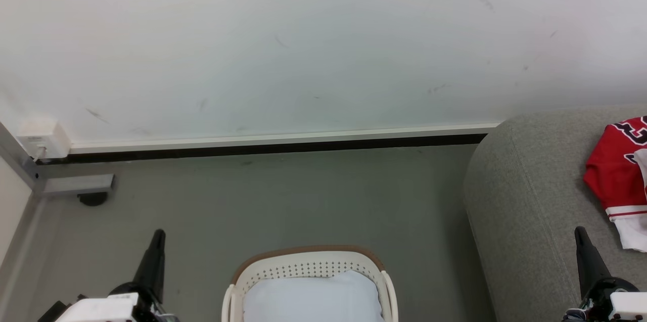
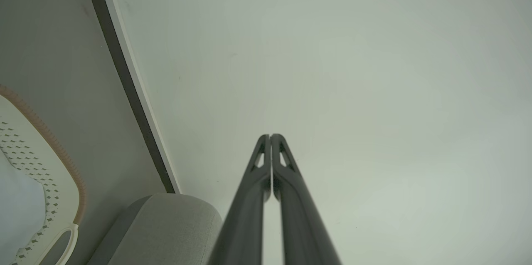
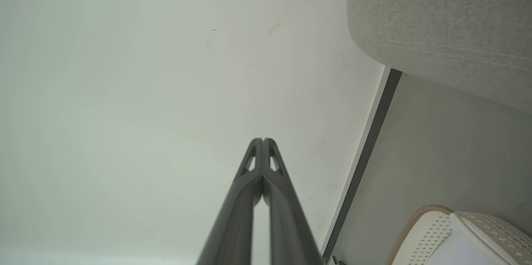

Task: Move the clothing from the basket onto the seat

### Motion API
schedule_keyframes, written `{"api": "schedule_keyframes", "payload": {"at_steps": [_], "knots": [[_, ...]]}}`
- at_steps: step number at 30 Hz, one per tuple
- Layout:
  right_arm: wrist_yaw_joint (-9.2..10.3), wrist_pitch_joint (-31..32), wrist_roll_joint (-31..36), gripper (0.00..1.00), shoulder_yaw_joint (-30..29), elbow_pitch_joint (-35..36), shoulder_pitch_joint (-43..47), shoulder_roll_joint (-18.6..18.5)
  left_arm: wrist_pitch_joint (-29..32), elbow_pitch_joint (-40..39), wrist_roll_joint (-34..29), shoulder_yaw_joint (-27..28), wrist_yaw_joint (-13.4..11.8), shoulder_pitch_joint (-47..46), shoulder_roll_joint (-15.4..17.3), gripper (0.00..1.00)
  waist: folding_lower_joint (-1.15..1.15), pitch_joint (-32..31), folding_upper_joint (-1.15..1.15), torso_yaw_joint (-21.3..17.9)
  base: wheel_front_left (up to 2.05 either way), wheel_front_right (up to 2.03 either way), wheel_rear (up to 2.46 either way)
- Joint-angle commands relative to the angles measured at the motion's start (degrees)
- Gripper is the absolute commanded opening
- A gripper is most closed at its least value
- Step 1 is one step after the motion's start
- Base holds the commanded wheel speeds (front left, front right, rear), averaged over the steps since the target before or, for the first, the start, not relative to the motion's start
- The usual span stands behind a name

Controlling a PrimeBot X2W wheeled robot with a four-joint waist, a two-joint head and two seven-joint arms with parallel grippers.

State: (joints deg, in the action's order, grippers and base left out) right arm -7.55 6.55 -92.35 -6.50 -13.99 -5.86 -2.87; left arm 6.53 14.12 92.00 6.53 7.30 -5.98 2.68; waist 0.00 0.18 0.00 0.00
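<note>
Red fabric: clothing [image 1: 614, 175]. One garment with dark lettering, a red-and-white striped hem and a white panel below it. It lies crumpled on top of the seat at the right edge of the head view, partly cut off by the frame. A scrap of the same red shows at the top of the right wrist view.

Seat [image 1: 525, 211]: light grey upholstery with a rounded corner and a stitched seam. It stands on the floor against the wall, to the right of the basket and well apart from it.

Basket [image 1: 308, 266]: cream plastic with rows of holes, a brown rim and side handles. It stands on the floor at the bottom centre, between the two grippers, and holds a pale bluish-white cloth [image 1: 313, 296] that covers its inside.

Left gripper [image 1: 158, 234]: fingers pressed together tip to tip, holding nothing. It is raised over the floor left of the basket and points at the wall.

Right gripper [image 1: 580, 231]: fingers likewise closed and empty. It is over the seat's front part, near the clothing but apart from it.

Floor [image 1: 303, 200]: grey-green.

Wall [image 1: 303, 44]: white and lightly scuffed, with a white-and-black skirting [image 1: 278, 142] along its foot.

Socket box [image 1: 43, 139]: cream, at the left end of the skirting.
</note>
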Motion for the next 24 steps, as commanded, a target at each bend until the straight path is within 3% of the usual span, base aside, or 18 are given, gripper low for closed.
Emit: {"api": "schedule_keyframes", "payload": {"at_steps": [1,24], "knots": [[0.12,0.2,0.0,0.00,-0.2,-0.1,-0.7,0.0,0.2,-0.2,0.8,0.2,0.4,-0.5,0.4,0.00,0.00,0.0,0.00,0.0,0.00,0.00,0.00],[0.12,0.2,0.0,0.00,-0.2,-0.1,-0.7,0.0,0.2,-0.2,0.8,0.2,0.4,-0.5,0.4,0.00,0.00,0.0,0.00,0.0,0.00,0.00,0.00]]}}
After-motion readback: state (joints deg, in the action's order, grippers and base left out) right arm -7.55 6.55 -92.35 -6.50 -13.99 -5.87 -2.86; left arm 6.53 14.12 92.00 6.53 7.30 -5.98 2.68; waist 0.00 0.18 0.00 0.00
